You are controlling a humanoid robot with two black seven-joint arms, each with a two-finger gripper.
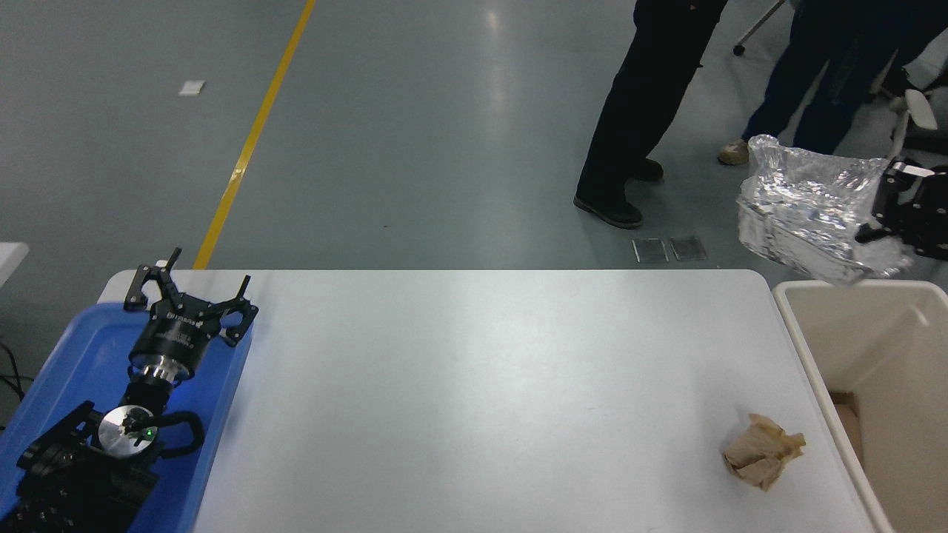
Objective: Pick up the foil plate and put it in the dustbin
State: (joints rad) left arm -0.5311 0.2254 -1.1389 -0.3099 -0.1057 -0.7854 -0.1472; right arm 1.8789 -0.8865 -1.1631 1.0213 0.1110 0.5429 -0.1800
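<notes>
The crinkled silver foil plate [811,215] hangs in the air at the right, just above the far rim of the cream dustbin [859,326]. My right gripper [881,203] comes in from the right edge and is shut on the plate's right rim. The plate tilts with its open side toward the camera. My left gripper [189,292] rests parked at the lower left over the blue tray, fingers spread open and holding nothing.
A crumpled tan paper ball [763,460] lies on the white table [481,385] near the dustbin's left wall. The blue tray [67,355] sits at the table's left end. Two people's legs [644,111] stand on the floor beyond the far edge.
</notes>
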